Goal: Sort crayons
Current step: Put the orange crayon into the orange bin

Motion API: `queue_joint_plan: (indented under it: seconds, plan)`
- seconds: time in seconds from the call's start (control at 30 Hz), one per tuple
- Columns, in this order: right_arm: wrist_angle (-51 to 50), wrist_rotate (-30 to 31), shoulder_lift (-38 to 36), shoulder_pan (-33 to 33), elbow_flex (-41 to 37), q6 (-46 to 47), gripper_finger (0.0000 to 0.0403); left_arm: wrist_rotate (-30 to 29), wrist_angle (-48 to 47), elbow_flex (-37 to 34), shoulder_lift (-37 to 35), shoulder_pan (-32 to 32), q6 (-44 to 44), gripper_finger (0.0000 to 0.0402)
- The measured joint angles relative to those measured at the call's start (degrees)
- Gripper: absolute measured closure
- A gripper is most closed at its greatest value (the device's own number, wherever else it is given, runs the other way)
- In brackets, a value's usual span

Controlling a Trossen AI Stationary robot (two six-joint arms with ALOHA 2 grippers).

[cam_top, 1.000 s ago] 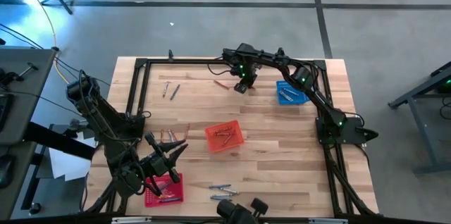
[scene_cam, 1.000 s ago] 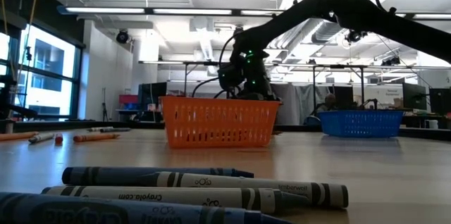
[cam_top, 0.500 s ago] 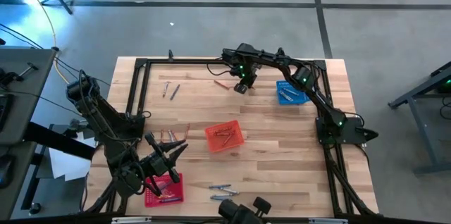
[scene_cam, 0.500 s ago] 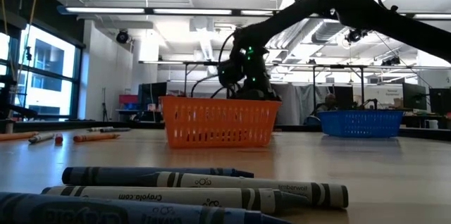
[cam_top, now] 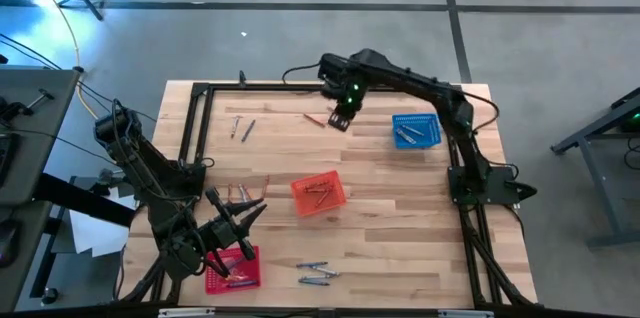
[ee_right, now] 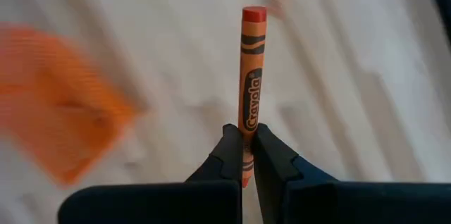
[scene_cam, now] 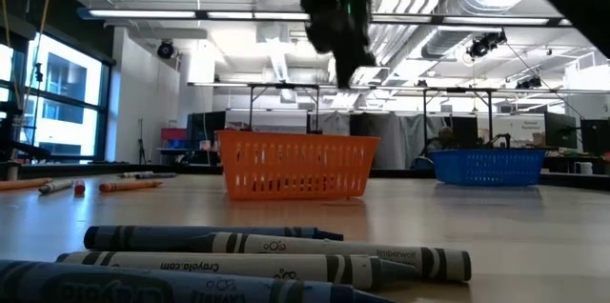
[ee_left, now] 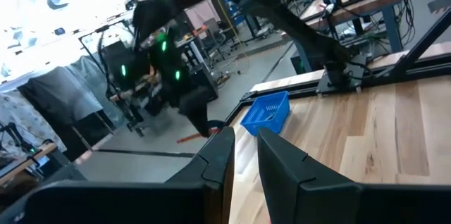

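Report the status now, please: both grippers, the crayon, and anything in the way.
Right gripper shut on orange crayon, raised over table's far side. Left gripper waiting near red basket. Nothing seen in the way.

Quick count from the overhead view: 3 mesh baskets total, 1 blue basket [cam_top: 416, 130] at upper right, 1 orange-red basket [cam_top: 319, 195] mid-frame, 1 red basket [cam_top: 233, 268] at lower left.

Loose crayons on the table [cam_top: 400, 228]: 2 at upper left [cam_top: 241, 128], 1 red-orange one [cam_top: 314, 118] top center, about 3 bluish-grey ones [cam_top: 315, 274] at bottom center, and a small cluster [cam_top: 240, 192] left of middle, maybe 3, hard to tell. Each basket has a few inside, too small to count.

Plus 1 orange crayon [ee_right: 249, 76] held in the right gripper [ee_right: 244, 155]. And 2 arms, 2 grippers.
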Motion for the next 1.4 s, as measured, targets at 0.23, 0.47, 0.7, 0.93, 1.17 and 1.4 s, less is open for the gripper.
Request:
queue_joint_plan:
  seconds: [0.23,0.47,0.7,0.93,1.17,1.4]
  plan:
    - [5.5,-1.2,-5.6,16.1,0.1,2.1,0.04,0.0,0.0,0.0,0.0,0.0,0.0,0.0351]
    - [7.3,8.2,-5.3,30.7,-0.4,5.6,0.04,0.0,0.0,0.0,0.0,0.0,-0.4,0.0351]
    - [13.2,20.5,-5.4,36.0,-5.3,10.1,0.04,0.0,-1.7,0.0,0.0,0.0,-6.3,0.0351]
    - [23.5,22.1,-5.4,34.7,-19.6,13.0,0.04,0.1,-5.6,-0.1,1.0,0.0,-11.8,0.0351]
    - [36.9,23.2,-5.7,31.7,-32.7,16.4,0.04,0.0,-5.6,-0.1,1.1,0.0,-10.8,0.0351]
    - [48.1,19.4,-5.7,30.5,-39.1,16.7,0.04,0.0,-5.6,-0.1,1.1,0.0,-10.8,0.0351]
